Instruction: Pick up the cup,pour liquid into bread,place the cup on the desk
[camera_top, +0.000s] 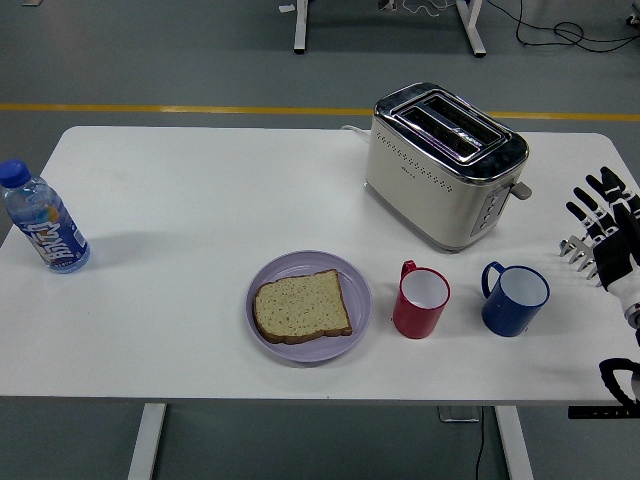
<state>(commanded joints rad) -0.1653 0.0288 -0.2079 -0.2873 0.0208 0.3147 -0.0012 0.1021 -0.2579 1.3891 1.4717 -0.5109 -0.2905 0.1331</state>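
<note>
blue cup (515, 298) near seemingly open right hand (605, 225)

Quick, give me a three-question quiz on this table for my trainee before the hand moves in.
1. True or false: the bread lies on the plate.
2. Which cup stands nearer the right hand? A) red cup B) blue cup
3. Fill in: the bottle stands at the table's ____ edge.

Key: 1 true; 2 B; 3 left.
</note>
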